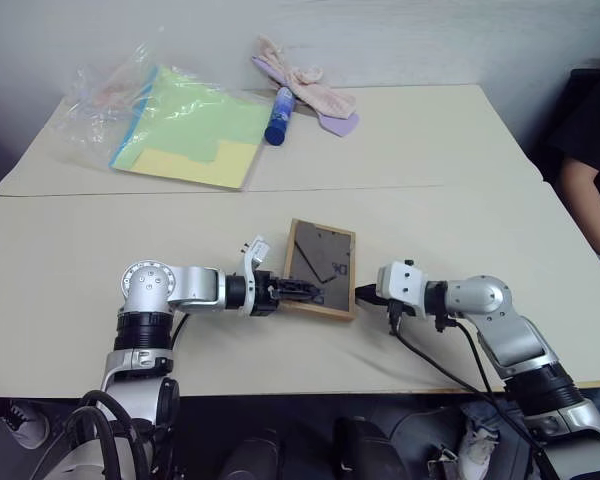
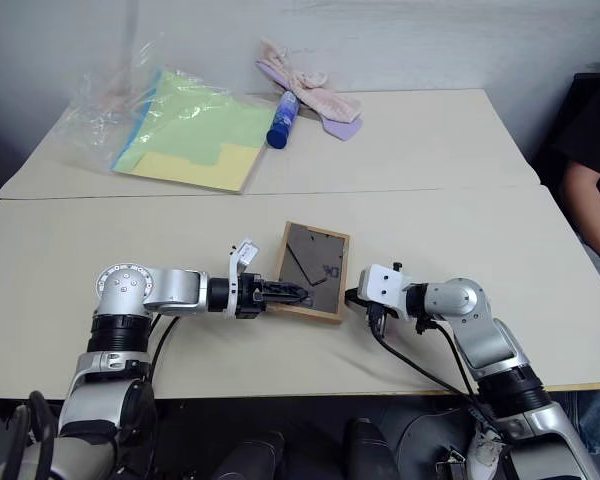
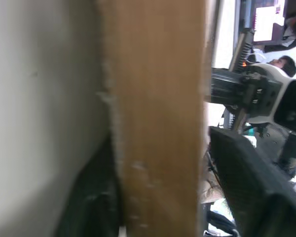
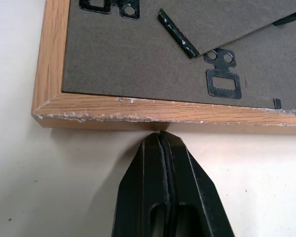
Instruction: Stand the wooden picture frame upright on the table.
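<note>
the frame (image 1: 321, 268) lies back-up on the near bench (image 1: 80, 260), its long axis running from 12 to 6 o'clock and leaning slightly. the left gripper (image 1: 298, 290) reaches in from 9 o'clock, its fingers straddling the frame's near-left edge, seemingly gripping it. the right gripper (image 4: 163, 143), fingers pressed together and empty, touches the opposite edge from 3 o'clock, so both arms are equally near.

Both eye views look forward and down from the robot's head over the table (image 1: 460, 150), sharing almost the same scene, slightly offset sideways. Each takes in the wooden picture frame (image 1: 320, 268) lying between the two arms. The left wrist view sits very close against the frame's wooden edge (image 3: 158, 118) and sees the right arm beyond it. The right wrist view looks along the right hand (image 4: 163, 140) at the frame's grey back from close range.
</note>
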Tool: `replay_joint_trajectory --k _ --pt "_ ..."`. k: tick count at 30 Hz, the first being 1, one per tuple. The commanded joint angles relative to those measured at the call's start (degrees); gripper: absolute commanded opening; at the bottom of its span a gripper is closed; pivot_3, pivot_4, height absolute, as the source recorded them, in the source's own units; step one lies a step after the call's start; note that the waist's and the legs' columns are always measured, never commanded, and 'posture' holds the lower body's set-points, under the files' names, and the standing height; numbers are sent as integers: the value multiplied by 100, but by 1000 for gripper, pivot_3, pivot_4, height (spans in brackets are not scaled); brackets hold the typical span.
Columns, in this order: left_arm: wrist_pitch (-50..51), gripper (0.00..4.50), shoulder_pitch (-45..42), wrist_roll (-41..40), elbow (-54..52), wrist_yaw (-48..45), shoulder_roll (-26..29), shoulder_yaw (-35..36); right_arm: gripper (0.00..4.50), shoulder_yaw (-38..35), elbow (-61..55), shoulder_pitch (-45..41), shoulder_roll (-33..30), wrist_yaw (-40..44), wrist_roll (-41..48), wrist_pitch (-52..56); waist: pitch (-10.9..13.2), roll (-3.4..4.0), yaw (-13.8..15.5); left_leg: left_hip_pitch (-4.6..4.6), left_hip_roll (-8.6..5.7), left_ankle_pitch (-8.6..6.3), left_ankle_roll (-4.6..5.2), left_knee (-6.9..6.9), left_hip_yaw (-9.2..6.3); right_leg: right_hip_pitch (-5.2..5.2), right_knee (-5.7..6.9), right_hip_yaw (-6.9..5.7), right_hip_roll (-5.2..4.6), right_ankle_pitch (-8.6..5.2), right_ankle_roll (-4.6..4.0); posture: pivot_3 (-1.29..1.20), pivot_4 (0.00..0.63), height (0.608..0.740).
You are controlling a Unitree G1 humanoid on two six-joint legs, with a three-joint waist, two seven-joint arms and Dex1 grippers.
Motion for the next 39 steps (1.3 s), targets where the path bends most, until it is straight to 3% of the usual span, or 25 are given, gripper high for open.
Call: replay_joint_trajectory --k 1,4,8,12,13,18,23,29,35,37,39 --pt "153 1497 244 136 -251 68 105 48 575 -427 -215 70 -125 223 560 133 0 0 -26 -1 1 0 0 0 0 0 -2 -1 0 0 0 0 150 740" --pt "-321 1286 560 219 -1029 -385 103 224 1512 -742 -263 19 -70 553 1197 84 0 0 -127 0 4 0 0 -6 1 0 -2 2 2 0 0 0 150 740" --pt "-1802 1286 1072 1488 -2271 -2409 1062 -723 2936 -1035 -597 -495 96 608 2480 1844 2 1 -228 1 18 -1 -8 -14 3 -4 -5 4 14 -1 -2 0 150 740" --pt "-2670 1286 1350 2127 -2627 -3683 1532 -1291 4306 -869 -412 -1176 455 190 2702 2876 -2 8 -305 9 24 2 -15 -32 4 -5 -5 6 17 -5 -13 0 150 740" --pt "-2729 1286 1371 2165 -2619 -3811 1525 -1305 4444 -844 -347 -1276 539 119 2671 2937 -2 8 -298 11 24 2 -15 -40 4 -7 -7 7 17 -7 -16 0 150 740" --pt "-2844 1286 1419 2371 -2630 -4061 1424 -1350 4444 -550 -126 -1604 906 72 2446 2897 -2 6 -290 -9 22 2 -14 -53 5 -31 -12 7 15 -8 -19 0 150 740" --pt "-2563 1286 1290 2115 -2474 -3807 1073 -846 4444 -387 -634 -1623 1016 348 2741 3136 0 6 -291 -11 22 2 -14 -41 4 -31 -4 6 14 -8 -18 0 150 740" --pt "-2462 1286 1299 2150 -2476 -3752 962 -697 4444 -497 -1216 -1492 741 593 3002 3287 0 6 -287 -18 21 2 -14 -44 6 -40 -5 7 15 -8 -18 0 150 740" --pt "-2205 1286 1239 1967 -2349 -3726 894 -385 4444 -546 -1287 -1123 279 1047 2703 2388 2 3 -281 -19 20 2 -14 -44 6 -39 -6 8 14 -7 -17 0 150 740" --pt "-1888 1286 1159 1693 -2254 -3668 865 -180 4444 -640 -1177 -1038 275 1012 2504 1813 2 3 -287 -18 22 2 -14 -45 7 -40 -3 8 15 -7 -18 0 150 740" --pt "-1006 1286 823 584 -1677 -3243 768 432 4444 -871 -991 -920 244 876 2311 1288 3 0 -287 -18 23 2 -14 -47 10 -45 0 12 18 -8 -18 0 150 740"
